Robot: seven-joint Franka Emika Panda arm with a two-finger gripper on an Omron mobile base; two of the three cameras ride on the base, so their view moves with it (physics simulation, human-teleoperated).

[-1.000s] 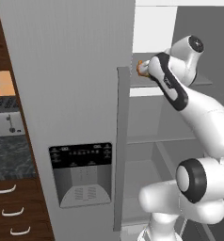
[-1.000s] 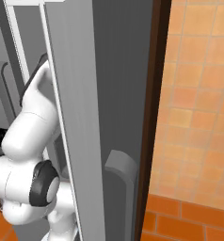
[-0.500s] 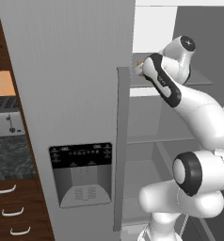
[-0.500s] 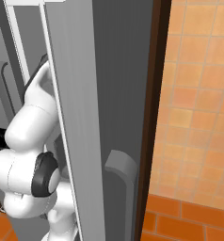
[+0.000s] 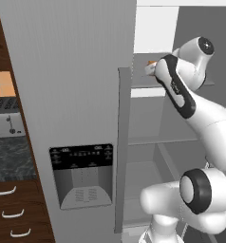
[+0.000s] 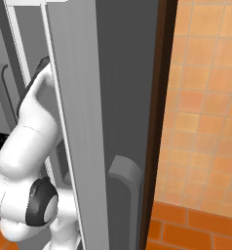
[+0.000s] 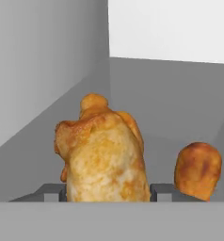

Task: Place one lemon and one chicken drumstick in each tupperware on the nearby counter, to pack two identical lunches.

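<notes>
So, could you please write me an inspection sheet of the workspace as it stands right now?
Surface: grey fridge shelf, inside the open fridge.
Job's things: large chicken drumstick close in front of the hand camera; second drumstick beside it, apart, on the same shelf. Lemons and tupperwares: nothing seen.
Clutter: nothing seen.
Claw: claw astride the large drumstick, one fingertip on each side; contact cannot be told.
Cables: nothing seen.
Surroundings: fridge door with dispenser panel; toaster on the counter above drawers; orange tiled wall.
</notes>
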